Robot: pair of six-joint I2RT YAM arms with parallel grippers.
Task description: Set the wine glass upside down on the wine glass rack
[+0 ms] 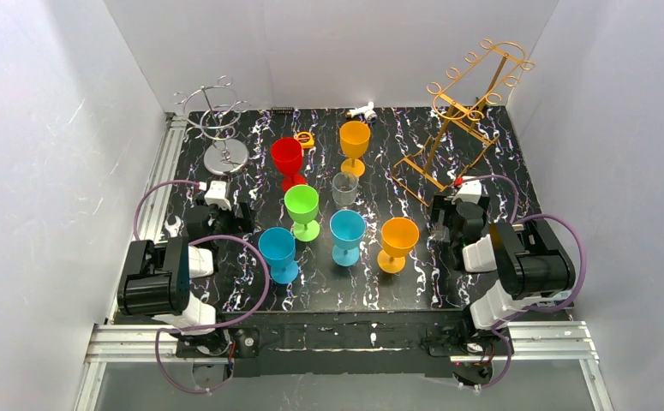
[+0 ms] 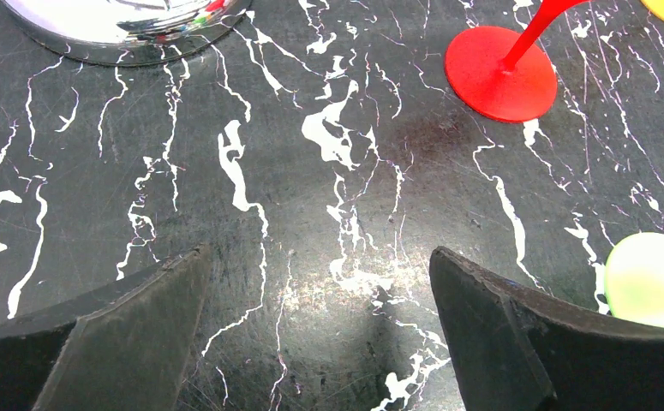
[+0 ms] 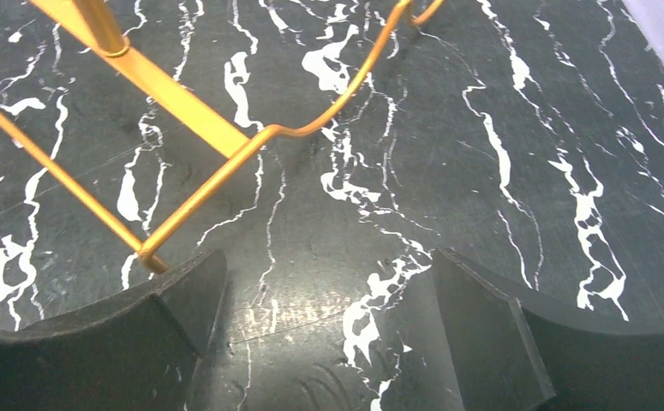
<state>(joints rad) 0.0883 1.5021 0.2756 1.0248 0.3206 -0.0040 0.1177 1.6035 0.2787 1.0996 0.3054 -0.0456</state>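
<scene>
Top external view: seven glasses stand upright mid-table, among them a red plastic-looking goblet (image 1: 287, 157) and a small clear glass (image 1: 345, 188). They sit between a chrome wire rack (image 1: 221, 120) at the far left and a gold wire rack (image 1: 461, 111) at the far right. I cannot tell which glass is meant. The left claw (image 2: 320, 257) and the right claw (image 3: 324, 257) both hang apart and empty, low over the black marbled table (image 1: 328, 291). The goblets look light, stiff and slick. The stem just under the bowl seems the safest hold for inverting one.
</scene>
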